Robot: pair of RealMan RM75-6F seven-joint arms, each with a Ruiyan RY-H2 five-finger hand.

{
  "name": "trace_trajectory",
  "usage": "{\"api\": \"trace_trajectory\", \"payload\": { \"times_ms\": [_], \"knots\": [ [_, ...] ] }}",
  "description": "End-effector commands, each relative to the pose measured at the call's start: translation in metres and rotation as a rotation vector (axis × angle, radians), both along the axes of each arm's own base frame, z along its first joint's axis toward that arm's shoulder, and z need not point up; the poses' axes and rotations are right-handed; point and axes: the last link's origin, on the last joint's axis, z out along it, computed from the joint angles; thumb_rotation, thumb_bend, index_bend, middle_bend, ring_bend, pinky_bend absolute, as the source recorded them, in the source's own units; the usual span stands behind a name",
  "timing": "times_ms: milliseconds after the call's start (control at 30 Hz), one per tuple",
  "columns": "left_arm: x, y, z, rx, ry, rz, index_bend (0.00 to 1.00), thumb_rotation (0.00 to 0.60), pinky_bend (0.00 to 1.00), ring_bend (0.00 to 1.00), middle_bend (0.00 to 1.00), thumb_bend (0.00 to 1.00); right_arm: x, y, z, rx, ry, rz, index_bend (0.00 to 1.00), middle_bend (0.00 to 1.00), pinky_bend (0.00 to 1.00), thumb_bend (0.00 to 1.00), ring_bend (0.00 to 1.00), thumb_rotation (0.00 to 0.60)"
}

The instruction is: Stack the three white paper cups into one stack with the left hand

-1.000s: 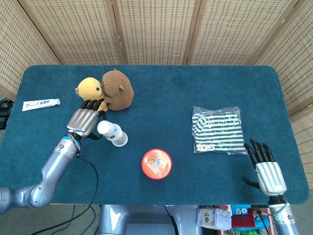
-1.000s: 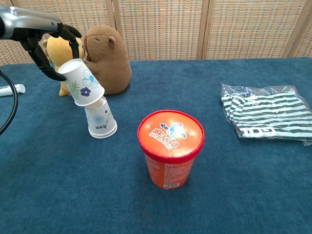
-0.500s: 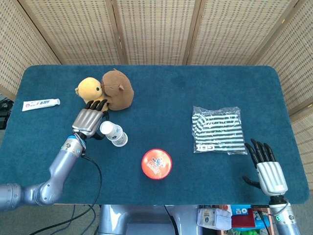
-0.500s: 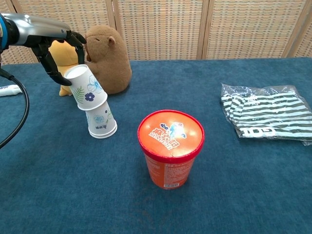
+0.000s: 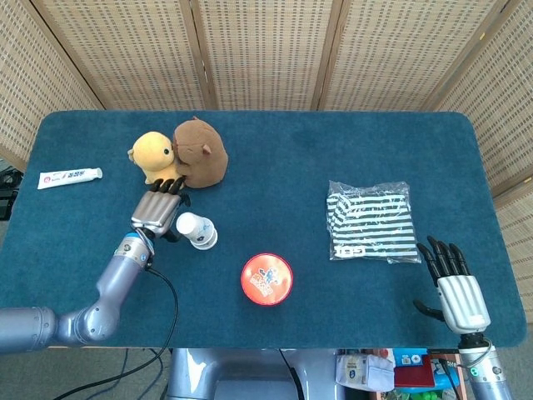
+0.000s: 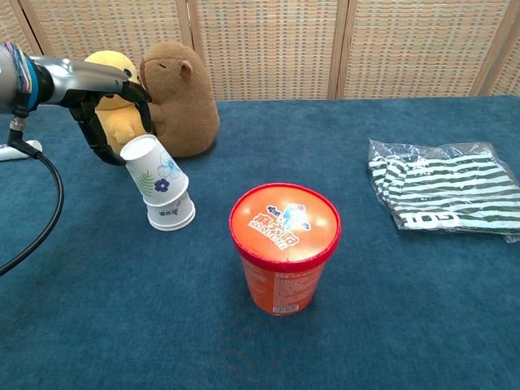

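My left hand (image 5: 158, 212) (image 6: 114, 122) grips a white paper cup (image 5: 189, 224) (image 6: 154, 169) with a blue flower print, mouth down and tilted. This cup sits partly over another upside-down white cup (image 5: 205, 240) (image 6: 171, 214) standing on the blue table (image 5: 275, 175). Only the lower cup's rim band shows beneath it, and I cannot tell whether a third cup is nested there. My right hand (image 5: 454, 287) lies at the table's near right edge, fingers spread, holding nothing; the chest view does not show it.
Just behind the cups sit a brown plush (image 5: 201, 152) (image 6: 180, 97) and a yellow plush (image 5: 151, 153) (image 6: 110, 106). An orange-lidded tub (image 5: 266, 279) (image 6: 284, 244) stands at front centre. A striped bagged cloth (image 5: 371, 221) (image 6: 443, 195) lies right, a toothpaste tube (image 5: 69, 177) far left.
My left hand has come down and slightly right, lowering the tilted cup further over the standing cup. The right hand has not moved.
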Motion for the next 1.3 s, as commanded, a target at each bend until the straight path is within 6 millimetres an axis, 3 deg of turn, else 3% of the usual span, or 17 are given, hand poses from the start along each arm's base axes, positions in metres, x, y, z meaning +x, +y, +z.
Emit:
{"api": "trace_trajectory", "payload": {
  "times_ms": [33, 100, 267, 467, 600, 667, 767, 1300],
  "knots": [
    [0.0, 0.0, -0.001, -0.003, 0.004, 0.001, 0.16, 0.6, 0.0, 0.0, 0.0, 0.24, 0.0, 0.0, 0.0, 0.0, 0.0, 0.0, 0.0, 0.0, 0.0, 0.0, 0.0, 0.6],
    [0.0, 0.0, 0.0, 0.003, 0.0, -0.002, 0.11, 0.6, 0.0, 0.0, 0.0, 0.24, 0.0, 0.0, 0.0, 0.0, 0.0, -0.001, 0.0, 0.0, 0.0, 0.0, 0.0, 0.6],
    [-0.001, -0.003, 0.01, 0.044, -0.031, -0.029, 0.1, 0.6, 0.0, 0.0, 0.0, 0.24, 0.0, 0.0, 0.0, 0.0, 0.001, -0.001, 0.0, 0.0, 0.0, 0.0, 0.0, 0.6],
    [-0.014, -0.031, 0.027, 0.11, -0.122, -0.095, 0.1, 0.6, 0.0, 0.0, 0.0, 0.24, 0.0, 0.0, -0.002, 0.009, 0.01, -0.001, 0.0, 0.0, 0.0, 0.0, 0.0, 0.6],
    [-0.039, -0.064, 0.032, 0.163, -0.138, -0.158, 0.09, 0.6, 0.0, 0.0, 0.0, 0.24, 0.0, 0.001, -0.003, 0.014, 0.021, -0.002, 0.0, 0.0, 0.0, 0.0, 0.0, 0.6],
    [-0.067, -0.101, 0.034, 0.213, -0.144, -0.192, 0.09, 0.6, 0.0, 0.0, 0.0, 0.24, 0.001, 0.001, -0.005, 0.015, 0.03, -0.001, 0.0, 0.0, 0.0, 0.0, 0.0, 0.6],
    [-0.087, -0.125, 0.034, 0.274, -0.165, -0.223, 0.08, 0.6, 0.0, 0.0, 0.0, 0.24, 0.002, 0.001, -0.006, 0.015, 0.039, 0.001, 0.0, 0.0, 0.0, 0.0, 0.0, 0.6],
    [-0.145, -0.186, 0.022, 0.385, -0.149, -0.212, 0.07, 0.6, 0.0, 0.0, 0.0, 0.24, 0.001, 0.0, -0.008, 0.009, 0.049, -0.008, 0.0, 0.0, 0.0, 0.0, 0.0, 0.6]
  ]
}}
